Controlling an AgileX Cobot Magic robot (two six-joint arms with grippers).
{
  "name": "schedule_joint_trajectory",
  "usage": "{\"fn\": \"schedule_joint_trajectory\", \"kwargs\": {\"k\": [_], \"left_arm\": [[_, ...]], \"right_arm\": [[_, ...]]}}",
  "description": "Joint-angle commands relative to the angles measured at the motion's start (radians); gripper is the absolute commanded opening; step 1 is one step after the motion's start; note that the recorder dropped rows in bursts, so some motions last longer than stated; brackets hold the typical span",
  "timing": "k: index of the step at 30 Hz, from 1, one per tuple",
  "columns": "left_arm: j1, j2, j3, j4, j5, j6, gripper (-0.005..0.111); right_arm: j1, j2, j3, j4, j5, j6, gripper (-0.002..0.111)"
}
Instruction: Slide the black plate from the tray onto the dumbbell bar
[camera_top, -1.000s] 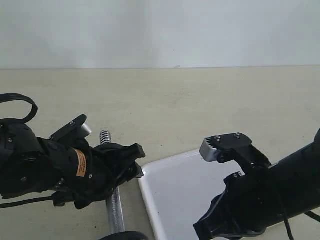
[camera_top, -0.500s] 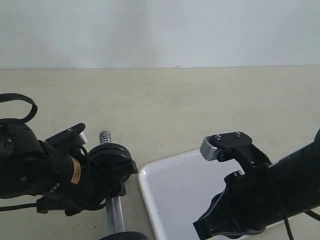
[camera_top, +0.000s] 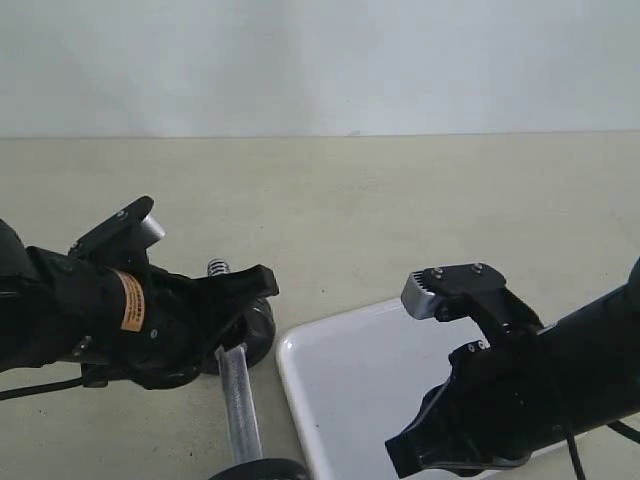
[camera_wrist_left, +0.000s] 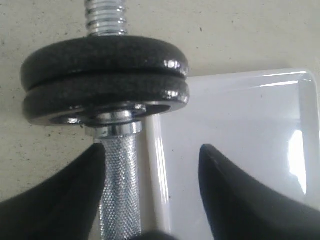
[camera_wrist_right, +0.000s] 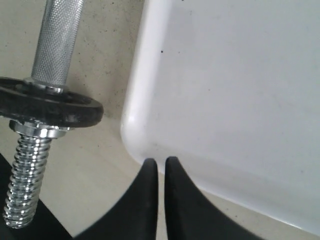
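Two black plates (camera_wrist_left: 105, 80) sit side by side on the dumbbell bar (camera_wrist_left: 120, 185), just inside its threaded end (camera_wrist_left: 105, 15). In the exterior view one plate (camera_top: 262, 332) shows behind my left gripper (camera_top: 250, 288). My left gripper (camera_wrist_left: 151, 148) is open, its fingers straddling the knurled bar and the tray rim (camera_wrist_left: 157, 165) and touching neither plate. My right gripper (camera_wrist_right: 160, 162) is shut on nothing, hovering at a corner of the white tray (camera_wrist_right: 240, 90). Another black plate (camera_wrist_right: 50, 102) sits on the bar's near end.
The white tray (camera_top: 350, 380) lies just to the right of the bar (camera_top: 235, 400) on the beige table. My right arm (camera_top: 520, 380) hangs over the tray's right part. A pale wall runs behind the table.
My left gripper has closed a little and risen, off the black plate. The plate has not moved along the bar. The right arm has not moved.
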Motion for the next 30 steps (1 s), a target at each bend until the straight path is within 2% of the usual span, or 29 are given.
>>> {"fn": "schedule_joint_trajectory", "kwargs": {"k": [1, 18, 24, 30], "left_arm": [[0.002, -0.007, -0.003, 0.000, -0.002, 0.008, 0.052], [0.002, -0.007, -0.003, 0.000, 0.002, 0.026, 0.052], [0.002, -0.007, -0.003, 0.000, 0.002, 0.050, 0.065], [0.002, -0.007, -0.003, 0.000, 0.004, 0.065, 0.067]], "right_arm": [[0.000, -0.006, 0.006, 0.002, 0.006, -0.002, 0.001], [0.000, -0.006, 0.006, 0.006, 0.006, 0.000, 0.001], [0.000, -0.006, 0.006, 0.010, 0.006, 0.000, 0.001], [0.000, -0.006, 0.006, 0.013, 0.006, 0.000, 0.001]]}}
